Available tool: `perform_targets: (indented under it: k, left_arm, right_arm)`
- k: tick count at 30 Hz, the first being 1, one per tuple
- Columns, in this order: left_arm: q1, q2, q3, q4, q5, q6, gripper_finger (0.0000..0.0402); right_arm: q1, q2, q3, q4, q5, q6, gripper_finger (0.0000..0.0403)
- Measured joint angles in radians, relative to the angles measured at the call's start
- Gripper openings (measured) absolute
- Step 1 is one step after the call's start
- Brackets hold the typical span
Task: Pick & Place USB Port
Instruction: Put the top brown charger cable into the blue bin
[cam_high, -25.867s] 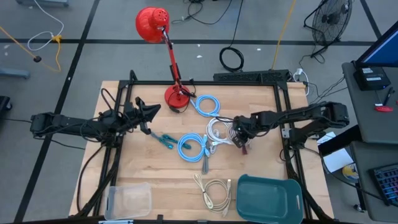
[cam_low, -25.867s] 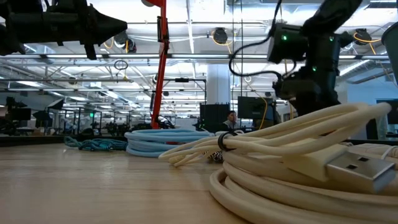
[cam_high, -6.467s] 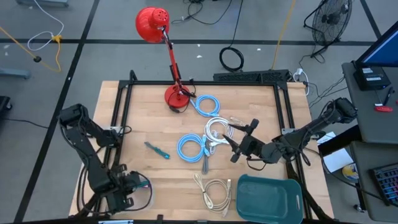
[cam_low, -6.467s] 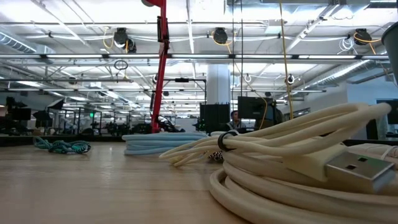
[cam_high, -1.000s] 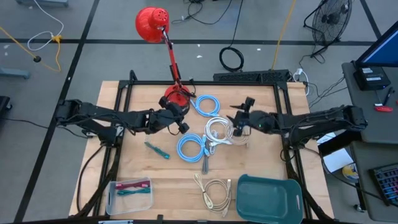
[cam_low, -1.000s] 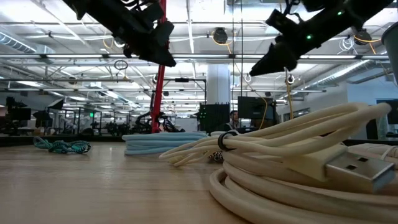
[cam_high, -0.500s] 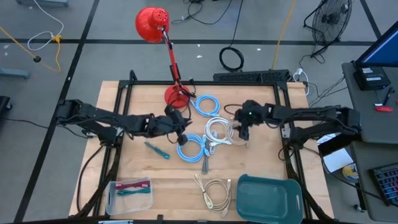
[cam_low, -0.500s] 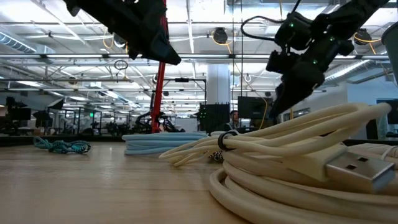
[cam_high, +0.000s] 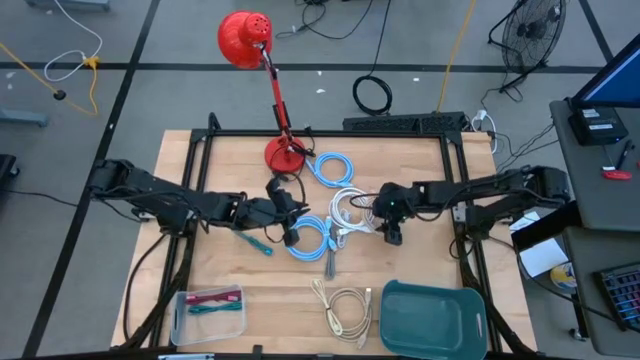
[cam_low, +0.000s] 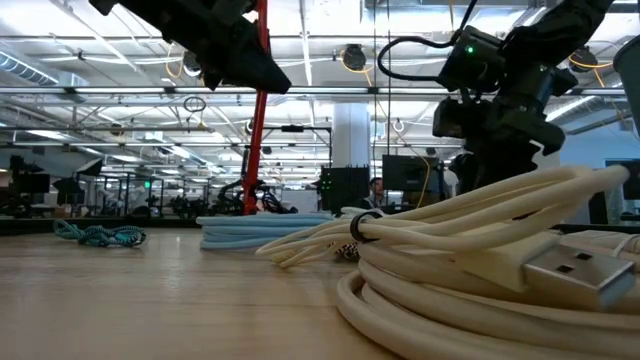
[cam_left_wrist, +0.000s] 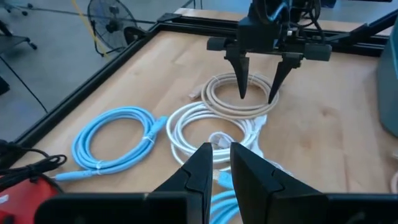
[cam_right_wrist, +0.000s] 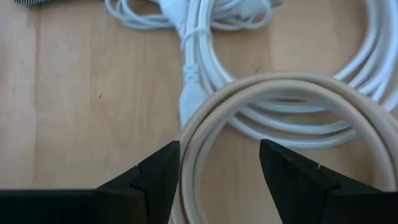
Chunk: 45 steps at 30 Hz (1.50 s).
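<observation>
High camera looks straight down on the whole surface (cam_high: 230, 290). Low camera sits at surface level, close behind a beige cable coil (cam_low: 480, 260), facing the room. Each wrist camera looks forward past its own fingers; both show the white cable coil (cam_left_wrist: 211, 127).

Cable colours on a pale wood table (cam_high: 420, 160)

Two light blue coils (cam_high: 331, 167), a white coil (cam_high: 349, 208), beige coils (cam_high: 345, 305), a teal bundle (cam_high: 253, 241). Red lamp (cam_high: 245, 40). Teal bin (cam_high: 432, 318); clear box (cam_high: 208, 311) holding red and teal cables. Arms black.
</observation>
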Motion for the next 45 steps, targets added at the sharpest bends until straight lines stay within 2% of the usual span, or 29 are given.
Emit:
perform_targets:
  k: [14,24,31,45]
  left_arm:
    - [-0.035,0.000,0.000,0.008,-0.001,-0.040,0.0060]
    - [-0.035,0.000,0.000,0.009,-0.002,-0.041,0.0060]
    - [-0.035,0.000,0.000,0.009,-0.002,-0.044,0.0060]
    - [-0.036,0.000,0.000,0.008,-0.002,-0.056,0.0060]
  right_arm:
    - [0.069,0.000,0.000,-0.096,0.000,0.079,0.0213]
    - [0.120,-0.005,0.001,-0.143,-0.001,0.150,0.0236]
    - [0.158,-0.005,0.001,-0.142,0.001,0.182,0.0238]
    - [0.194,0.097,0.005,-0.120,0.116,0.198,0.0231]
